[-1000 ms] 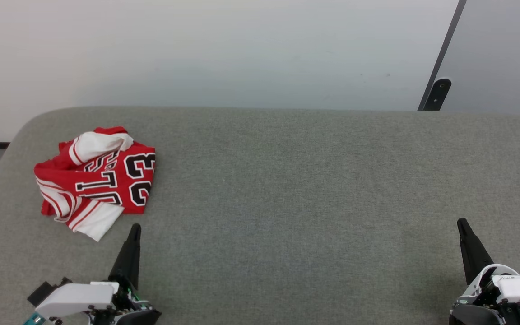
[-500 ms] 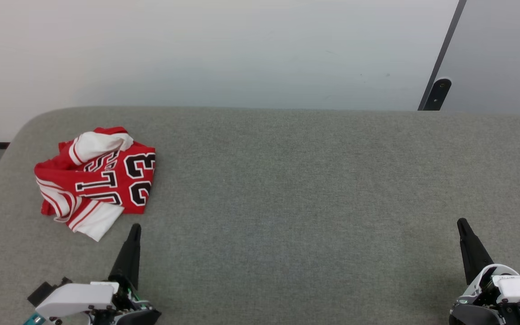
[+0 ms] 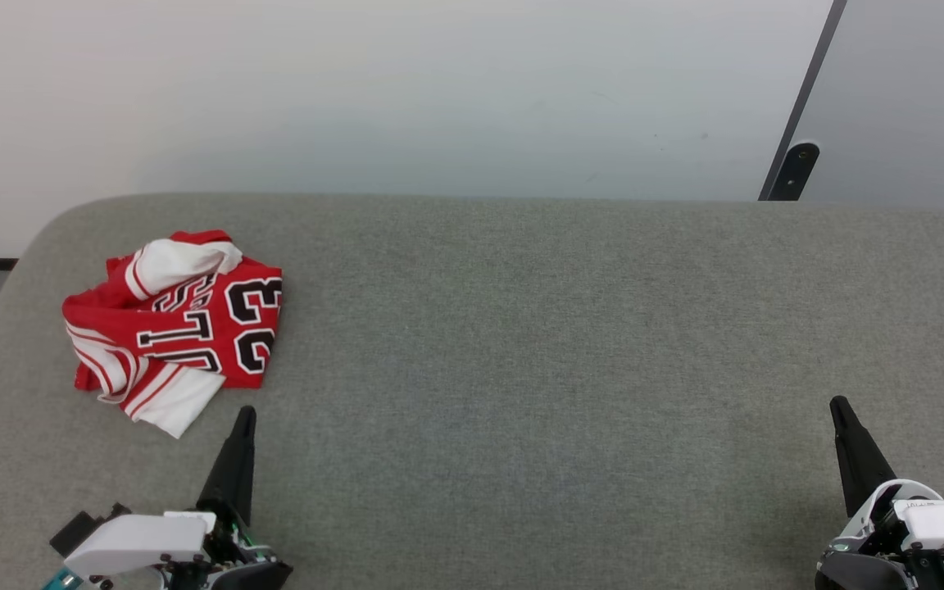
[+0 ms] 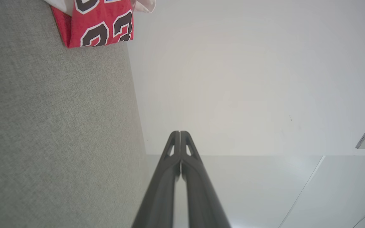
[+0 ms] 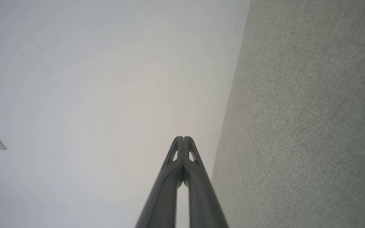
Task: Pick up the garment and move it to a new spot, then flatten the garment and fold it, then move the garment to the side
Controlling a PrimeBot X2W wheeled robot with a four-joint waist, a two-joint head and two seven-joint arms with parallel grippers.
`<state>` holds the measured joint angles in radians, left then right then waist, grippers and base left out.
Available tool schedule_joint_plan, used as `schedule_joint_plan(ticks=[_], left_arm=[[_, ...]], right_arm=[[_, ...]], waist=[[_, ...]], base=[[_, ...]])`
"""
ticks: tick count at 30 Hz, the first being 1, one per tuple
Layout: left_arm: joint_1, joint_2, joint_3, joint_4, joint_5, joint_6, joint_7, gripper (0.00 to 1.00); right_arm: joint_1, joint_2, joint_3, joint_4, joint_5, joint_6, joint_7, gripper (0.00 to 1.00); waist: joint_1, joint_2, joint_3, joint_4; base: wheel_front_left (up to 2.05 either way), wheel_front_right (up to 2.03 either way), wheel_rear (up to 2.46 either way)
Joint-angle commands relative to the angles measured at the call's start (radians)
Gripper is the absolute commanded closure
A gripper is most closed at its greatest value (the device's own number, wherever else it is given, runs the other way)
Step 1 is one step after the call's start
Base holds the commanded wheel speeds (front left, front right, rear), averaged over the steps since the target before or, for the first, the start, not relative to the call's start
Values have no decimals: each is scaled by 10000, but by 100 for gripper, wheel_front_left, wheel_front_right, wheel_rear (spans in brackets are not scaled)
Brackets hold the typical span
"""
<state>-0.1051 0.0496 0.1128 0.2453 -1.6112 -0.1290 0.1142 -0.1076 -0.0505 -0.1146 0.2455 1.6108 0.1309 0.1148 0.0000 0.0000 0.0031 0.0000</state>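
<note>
Grey fabric covered the desk (image 3: 521, 369), with a pale wall (image 3: 357, 98) behind it. The garment (image 3: 185, 319) lay crumpled at the 10 o'clock area of the desk, red with white sleeves, the black "23" facing up. My left tool (image 3: 245, 412) rested at 7 o'clock, fingers pressed together and empty, its tip near the garment's 5 o'clock edge but clear of it. My right tool (image 3: 839, 403) sat at 5 o'clock, likewise closed on nothing, well apart from the garment.
</note>
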Motion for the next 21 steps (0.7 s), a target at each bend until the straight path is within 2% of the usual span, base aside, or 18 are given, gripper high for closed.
schedule_joint_plan(ticks=[1, 21], left_arm=[[-94, -1, 23, -9, -33, -38, 22, 100], [-94, -1, 22, -10, -33, -38, 21, 100]], right_arm=[[-32, 21, 14, -27, 41, -4, 11, 100], [-32, 21, 14, -27, 41, -4, 10, 100]], waist=[[0, 0, 0, 0], [0, 0, 0, 0]], base=[[0, 0, 0], [0, 0, 0]])
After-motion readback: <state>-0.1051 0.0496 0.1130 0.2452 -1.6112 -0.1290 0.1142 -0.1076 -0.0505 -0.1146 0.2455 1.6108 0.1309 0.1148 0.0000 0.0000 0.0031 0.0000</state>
